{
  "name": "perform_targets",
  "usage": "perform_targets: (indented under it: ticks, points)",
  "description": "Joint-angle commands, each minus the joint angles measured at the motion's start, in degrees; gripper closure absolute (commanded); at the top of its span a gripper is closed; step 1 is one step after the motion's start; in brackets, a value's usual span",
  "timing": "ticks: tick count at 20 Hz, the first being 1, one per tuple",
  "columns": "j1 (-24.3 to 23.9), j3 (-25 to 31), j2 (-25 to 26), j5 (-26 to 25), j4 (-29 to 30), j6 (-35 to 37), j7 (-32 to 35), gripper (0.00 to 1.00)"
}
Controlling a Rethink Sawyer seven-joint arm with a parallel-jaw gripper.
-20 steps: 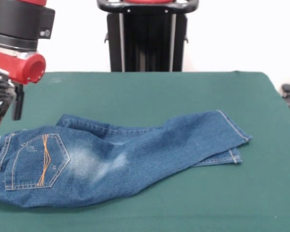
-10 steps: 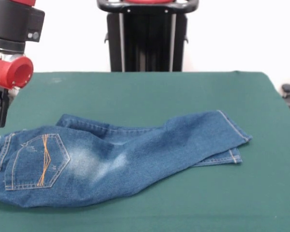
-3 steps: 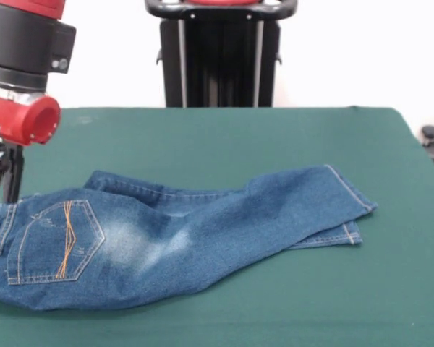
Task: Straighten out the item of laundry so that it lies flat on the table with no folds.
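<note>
The small blue denim jeans (image 3: pixel 166 242) lie across the near part of the dark green felt table (image 3: pixel 224 137), one leg folded over the other, so the black gripper (image 3: pixel 3 177) beside their waistband, finger state impossible to tell, should probably pinch only the top leg's hem and draw it away from the waistband.

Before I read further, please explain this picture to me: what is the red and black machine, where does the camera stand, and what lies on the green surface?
The red and black machine at the upper left is part of a robot arm. The camera looks across the table toward the black pedestal that carries the robot. On the dark green table lies a small pair of blue jeans, back pocket with orange stitching upward. The two legs lie one over the other toward the right, so the jeans are not yet flat. The gripper hangs just above the waistband end at the left edge. It is partly cut off, so I cannot tell whether it is open or holds anything.
</note>
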Motion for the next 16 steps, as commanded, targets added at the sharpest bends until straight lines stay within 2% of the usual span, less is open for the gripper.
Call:
perform_targets:
  ticks: [1,16]
  points:
    - [4.4,3.4,5.8,2.9,-0.3,2.8,7.1,0.00]
    - [7.9,0.7,10.5,7.8,-5.6,3.3,9.8,0.00]
